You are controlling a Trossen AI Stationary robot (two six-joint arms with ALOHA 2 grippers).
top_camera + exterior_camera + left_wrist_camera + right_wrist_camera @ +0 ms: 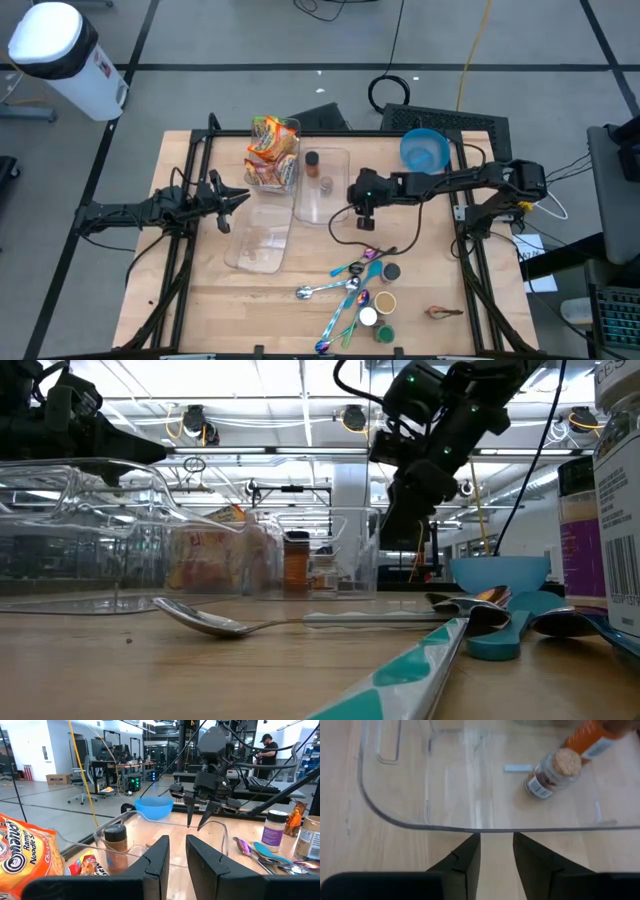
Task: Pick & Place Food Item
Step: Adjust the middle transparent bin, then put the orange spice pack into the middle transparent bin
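Note:
A clear plastic tray point(322, 190) lies at the table's middle. In it stand a small glass spice jar point(553, 774) with a tan lid and an orange-labelled bottle point(591, 737). My right gripper point(496, 840) hangs slanting down over the tray's right rim point(470, 829), open with a narrow gap and nothing between its fingers. From across the table, my right gripper point(197, 822) shows its tips just above that rim. Ramen packets point(272, 150) fill a second clear tub at the far left. My left gripper point(238, 198) waits level at the left, narrowly open and holding nothing.
Another clear tub point(258, 240) lies near my left gripper. A blue bowl point(425, 150) stands at the far right. Several spoons point(345, 285) and small jars point(383, 300) are scattered near the front edge. A brown piece point(440, 313) lies at the front right.

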